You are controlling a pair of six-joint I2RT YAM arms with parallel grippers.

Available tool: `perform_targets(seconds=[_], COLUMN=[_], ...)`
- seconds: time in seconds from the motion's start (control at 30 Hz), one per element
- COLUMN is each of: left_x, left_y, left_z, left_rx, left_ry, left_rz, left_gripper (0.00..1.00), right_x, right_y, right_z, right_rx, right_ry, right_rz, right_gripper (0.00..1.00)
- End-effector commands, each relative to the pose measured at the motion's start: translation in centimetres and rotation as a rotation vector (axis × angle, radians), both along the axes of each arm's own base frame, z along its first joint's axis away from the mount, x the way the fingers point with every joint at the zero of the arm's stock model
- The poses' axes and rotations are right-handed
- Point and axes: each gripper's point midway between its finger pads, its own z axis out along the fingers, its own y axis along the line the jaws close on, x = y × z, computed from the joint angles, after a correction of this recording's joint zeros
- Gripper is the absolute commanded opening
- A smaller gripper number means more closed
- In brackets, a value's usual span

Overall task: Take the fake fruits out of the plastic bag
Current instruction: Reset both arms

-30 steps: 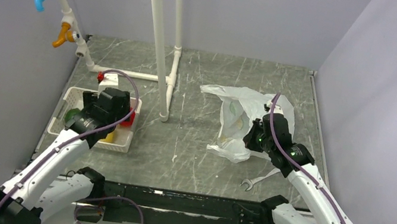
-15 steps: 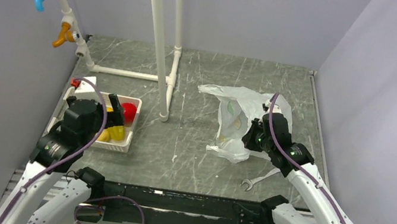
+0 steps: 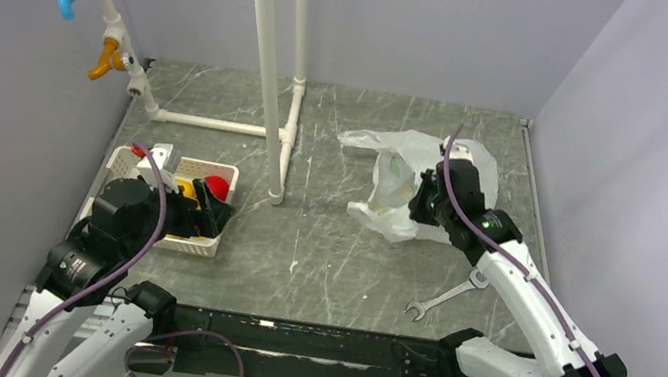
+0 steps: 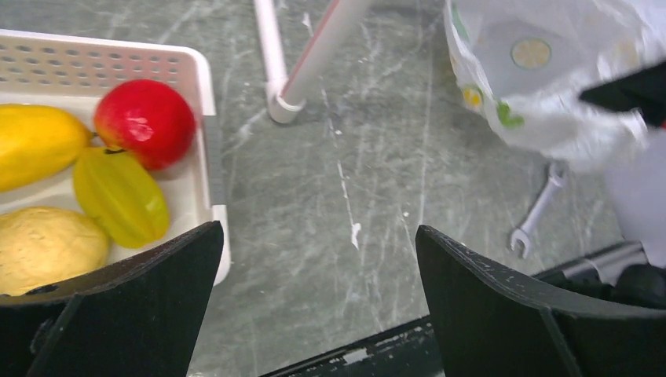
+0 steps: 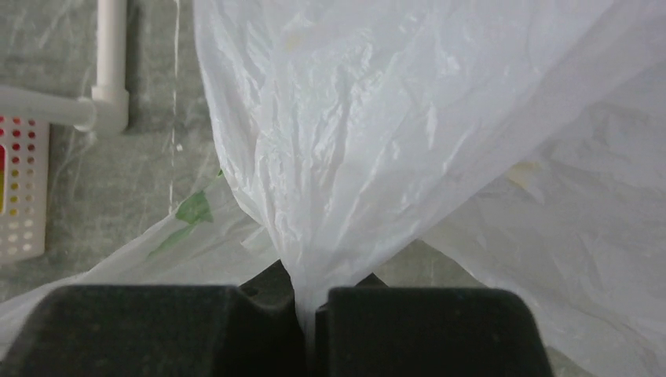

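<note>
The plastic bag (image 3: 390, 179) lies crumpled and limp at the right middle of the table; no fruit shows in it. My right gripper (image 3: 421, 208) is shut on a bunched fold of the bag (image 5: 353, 141), pinched between its jaws (image 5: 310, 302). My left gripper (image 3: 208, 211) is open and empty, held above the near right corner of the white tray (image 3: 214, 170). In the left wrist view the gripper (image 4: 318, 236) frames bare table. In the tray (image 4: 206, 86) lie a red fruit (image 4: 145, 122), a mango (image 4: 35, 145), a yellow-green oblong fruit (image 4: 122, 196) and a yellow lemon (image 4: 47, 247). The dark green fruit is hidden.
A silver wrench (image 3: 444, 300) lies near the front right, also in the left wrist view (image 4: 538, 212). A white PVC pipe frame (image 3: 268, 67) stands mid-table, its foot near the tray (image 4: 275, 55). Blue and orange valves (image 3: 107, 60) hang on the left pipe.
My left arm has raised its gripper over the tray and slightly to the right. My right gripper has moved farther back with the bag, dragging and lifting it.
</note>
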Motion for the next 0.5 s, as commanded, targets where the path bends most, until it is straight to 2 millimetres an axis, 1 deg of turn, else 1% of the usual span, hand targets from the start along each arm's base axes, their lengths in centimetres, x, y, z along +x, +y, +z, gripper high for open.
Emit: perform_targets(seconds=[0.0,0.03,0.07,0.13,0.17,0.23,0.27,0.37,0.47], left_x=[-1.1,-1.3,-1.4,-1.7,-1.9,-2.3,-2.5,-3.0,-3.2], left_y=[-2.8,-3.1,-3.2,-3.0,-2.9,-2.4,-2.0,-0.9,1.0], left_z=[2.9,3.1,3.3,4.1,4.8,6.3,7.2,9.3,11.3], left_rx=[-0.109,-0.120,-0.126,-0.133,-0.135,-0.130,-0.125,-0.112,-0.138], left_ry=[-0.049,-0.047,-0.049,-0.068,-0.087,-0.133,-0.156,-0.207,-0.273], left_rz=[-0.153,-0.170,-0.175,-0.170,-0.168,-0.159,-0.152,-0.106,-0.002], left_gripper=[0.99,0.99,1.00,0.99,0.99,0.99,0.99,0.99,0.99], right_x=[4.0,4.6,5.1,5.8,6.0,5.9,5.7,4.5,2.7], right_y=[-0.5,-0.7,-0.8,-0.4,-0.2,-0.3,-0.4,-0.9,-1.7], right_z=[4.7,5.3,5.9,6.9,7.3,8.1,8.7,10.9,13.4], right_rx=[-0.044,-0.059,-0.068,-0.076,-0.078,-0.082,-0.078,-0.053,-0.032], right_ry=[-0.138,-0.147,-0.153,-0.155,-0.154,-0.153,-0.159,-0.200,-0.267], right_rz=[-0.066,-0.086,-0.091,-0.081,-0.073,-0.073,-0.072,-0.075,-0.063], right_gripper=[0.06,0.13,0.23,0.50,0.66,0.91,0.98,1.00,1.00])
